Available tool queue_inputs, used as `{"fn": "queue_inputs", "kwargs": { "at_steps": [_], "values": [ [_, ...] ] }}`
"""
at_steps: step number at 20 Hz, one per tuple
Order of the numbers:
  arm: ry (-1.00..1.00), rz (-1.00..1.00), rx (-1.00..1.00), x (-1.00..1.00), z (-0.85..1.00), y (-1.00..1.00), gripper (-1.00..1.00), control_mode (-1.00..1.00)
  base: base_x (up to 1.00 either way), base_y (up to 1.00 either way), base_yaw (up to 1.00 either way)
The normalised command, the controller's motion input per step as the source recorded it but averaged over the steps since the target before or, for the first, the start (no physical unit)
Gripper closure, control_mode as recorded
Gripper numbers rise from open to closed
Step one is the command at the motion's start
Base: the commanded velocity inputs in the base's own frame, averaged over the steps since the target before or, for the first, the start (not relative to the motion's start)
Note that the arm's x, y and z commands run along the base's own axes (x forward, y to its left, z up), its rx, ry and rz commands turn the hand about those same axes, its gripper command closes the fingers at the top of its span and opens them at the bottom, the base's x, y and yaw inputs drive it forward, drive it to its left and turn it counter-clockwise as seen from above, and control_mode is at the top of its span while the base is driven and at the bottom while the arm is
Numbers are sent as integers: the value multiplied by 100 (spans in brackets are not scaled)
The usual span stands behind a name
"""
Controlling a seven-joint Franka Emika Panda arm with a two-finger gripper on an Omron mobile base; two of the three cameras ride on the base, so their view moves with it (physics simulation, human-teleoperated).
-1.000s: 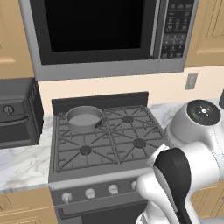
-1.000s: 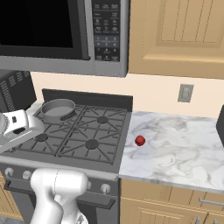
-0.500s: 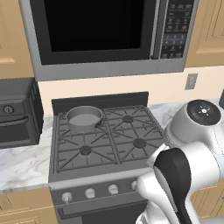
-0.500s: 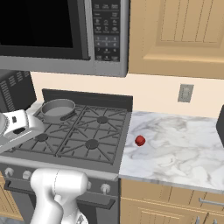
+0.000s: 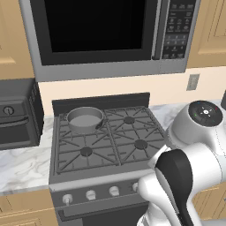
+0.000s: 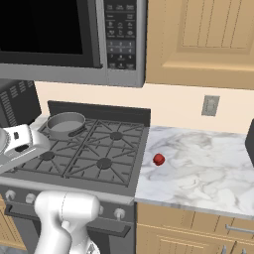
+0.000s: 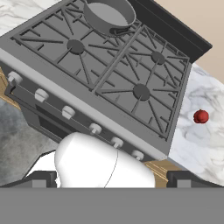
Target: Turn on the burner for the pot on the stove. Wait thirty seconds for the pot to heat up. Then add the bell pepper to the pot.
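The claw [image 7: 112, 177] hangs above and in front of the stove [image 7: 109, 74], tilted so that it looks down over the whole cooktop, and its two dark fingertips [image 7: 41, 178] stand far apart at either side of the hand view with nothing between them: it is open and holds nothing. Straight ahead of the claw, and below it, runs the stove's front panel with a row of pale round knobs [image 7: 68, 112]. Beyond the knobs lie the black grates [image 5: 108, 139] over four burners. The pot [image 7: 109, 15] sits on the far burner to the claw's left, at the back of the stove and just in front of the raised back panel [image 6: 99, 111]; it is a small grey metal pot, upright, with a short dark handle pointing toward the middle of the cooktop (its inside looks bare grey). Off to the claw's right, past the stove's edge, the red bell pepper [image 7: 201, 116] rests on the marbled white worktop [image 6: 203, 163], near the stove but not touching it, and well apart from the pot. Above the stove, far beyond the claw, hangs a microwave [image 5: 110, 35] with a dark door and a keypad on its right side. To the left of the stove a dark toaster oven [image 5: 17, 114] stands on the worktop, and a wall outlet [image 6: 210, 105] shows on the pale wall above the pepper.
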Motion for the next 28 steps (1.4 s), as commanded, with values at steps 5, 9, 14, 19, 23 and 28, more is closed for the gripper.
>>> {"fn": "queue_inputs", "kwargs": {
  "at_steps": [5,9,14,19,23,28],
  "values": [
    [0,0,0,0,0,0,-100,-100,0,0,0],
    [0,0,0,0,0,0,-100,-100,0,0,0],
    [0,0,0,0,0,0,-100,-100,0,0,0],
    [0,0,0,0,0,0,-100,-100,0,0,0],
    [0,0,0,0,0,0,-100,-100,0,0,0],
    [0,0,0,0,0,0,-100,-100,0,0,0]
  ]
}}
